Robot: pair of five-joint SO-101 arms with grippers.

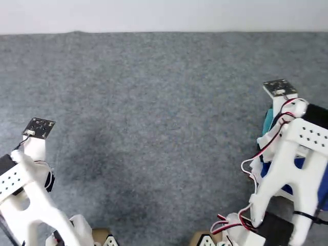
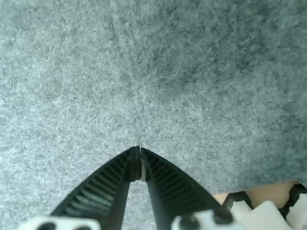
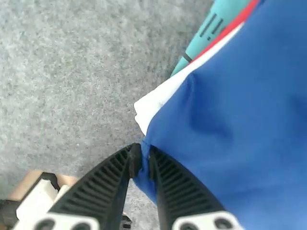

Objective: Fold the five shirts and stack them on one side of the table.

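The grey table (image 1: pixel 154 102) spread beneath both pincers. The stack (image 1: pixel 267 124) lay under the right pincer (image 3: pixel 142 154). From above it was mostly hidden by the right arm (image 1: pixel 292 154), so its long axis could not be told. The blue shirt (image 3: pixel 240 120) on top ran out of frame ahead of the tips. A white layer (image 3: pixel 153 108) and a teal layer (image 3: pixel 216 24) peeked past its edge, which slanted away from the pincer. The right pincer was closed on the blue shirt's corner. The left pincer (image 2: pixel 139 152) was closed over the table, holding nothing.
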